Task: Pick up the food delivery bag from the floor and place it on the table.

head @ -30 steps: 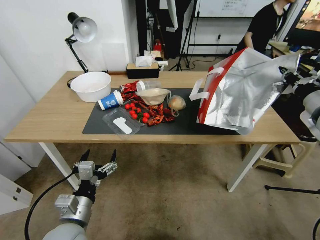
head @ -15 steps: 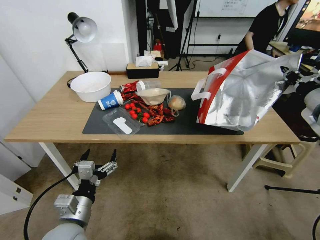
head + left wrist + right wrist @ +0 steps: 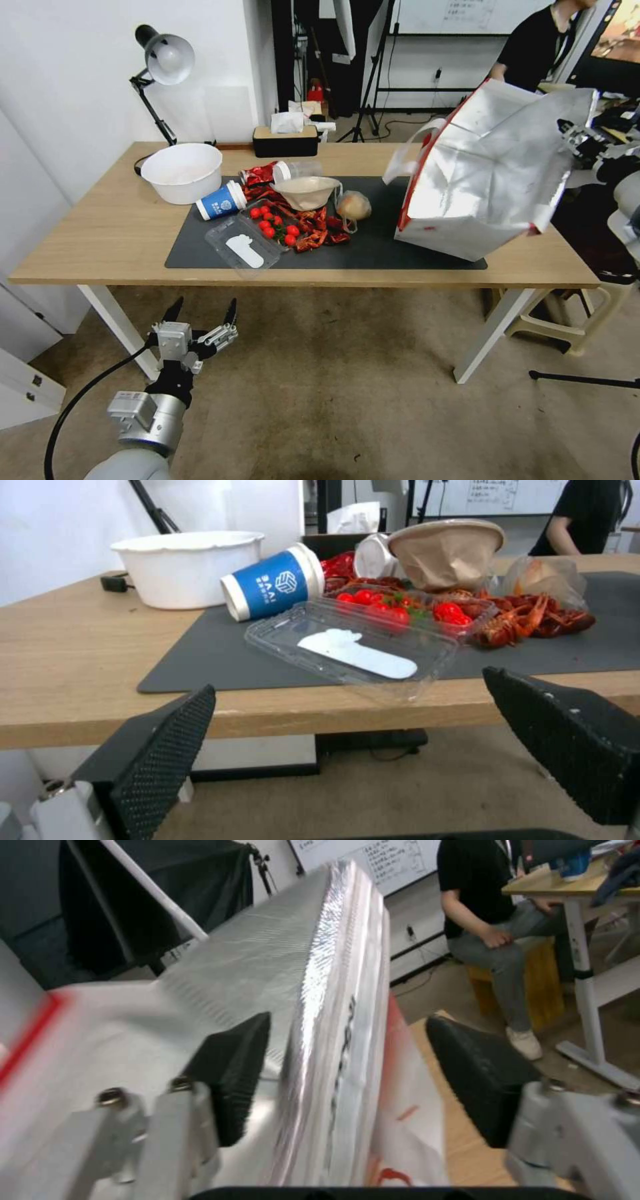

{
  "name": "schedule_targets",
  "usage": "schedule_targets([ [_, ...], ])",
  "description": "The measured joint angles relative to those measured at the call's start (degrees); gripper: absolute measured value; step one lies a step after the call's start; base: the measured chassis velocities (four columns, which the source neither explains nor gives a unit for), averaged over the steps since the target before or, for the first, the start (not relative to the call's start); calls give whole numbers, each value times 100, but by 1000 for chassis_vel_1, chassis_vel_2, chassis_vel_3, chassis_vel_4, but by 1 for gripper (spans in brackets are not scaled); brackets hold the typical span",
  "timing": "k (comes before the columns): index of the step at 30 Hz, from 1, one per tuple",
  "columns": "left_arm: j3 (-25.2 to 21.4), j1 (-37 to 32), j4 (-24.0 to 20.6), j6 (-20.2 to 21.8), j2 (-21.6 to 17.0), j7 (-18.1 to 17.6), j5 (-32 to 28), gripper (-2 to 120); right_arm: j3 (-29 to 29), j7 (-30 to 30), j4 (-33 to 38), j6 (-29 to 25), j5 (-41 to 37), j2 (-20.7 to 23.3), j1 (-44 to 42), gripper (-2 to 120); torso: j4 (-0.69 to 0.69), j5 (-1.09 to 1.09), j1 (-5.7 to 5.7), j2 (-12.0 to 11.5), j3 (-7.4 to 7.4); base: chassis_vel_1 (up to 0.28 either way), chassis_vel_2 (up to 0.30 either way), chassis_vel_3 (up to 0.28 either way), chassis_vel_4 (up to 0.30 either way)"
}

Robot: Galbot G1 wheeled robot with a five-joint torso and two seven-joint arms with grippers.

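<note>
Bag [image 3: 490,177] sits tilted on the table [image 3: 100,233] at the right end, its lower left part on the mat [image 3: 373,250] and its right side hanging past the table's right edge. It's a boxy thing: crinkly silver foil lining showing through the open mouth, a red edge running down its left side, a white outer side wall with a small red mark, white strap handles looping off the upper left corner. No readable writing on it from the head view.

Right gripper [image 3: 579,139] is up at the bag's top right corner. From the right wrist view the two black pads stand apart on either side of the foil rim [image 3: 333,1005] — one pad [image 3: 233,1075] close against it, the other [image 3: 483,1080] clear of it, so no firm clamp.

Left gripper [image 3: 200,320] is held level at about table height near the table's front left leg, fingers spread wide, holding nothing.

On the mat's left half, a blue paper cup [image 3: 272,586] lies on its side with a white cube logo and small white lettering that reads BAAI.
</note>
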State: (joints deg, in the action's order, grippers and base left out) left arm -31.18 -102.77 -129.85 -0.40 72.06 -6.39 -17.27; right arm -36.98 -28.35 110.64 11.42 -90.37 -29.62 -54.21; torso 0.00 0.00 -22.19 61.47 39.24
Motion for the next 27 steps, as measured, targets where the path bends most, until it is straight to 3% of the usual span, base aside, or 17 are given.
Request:
schedule_targets([
  [8,-11,-38,-32,-46,23,-15,13,100,-13,28,16,2,6,3,-37,97,0,0,0,0,0,0,0,0,0],
  [27,-47,-9,-67,-58,11,-77,-8,100,-71,85,153,68,83,16,-153,100,0,0,-1,0,0,0,0,0,0],
])
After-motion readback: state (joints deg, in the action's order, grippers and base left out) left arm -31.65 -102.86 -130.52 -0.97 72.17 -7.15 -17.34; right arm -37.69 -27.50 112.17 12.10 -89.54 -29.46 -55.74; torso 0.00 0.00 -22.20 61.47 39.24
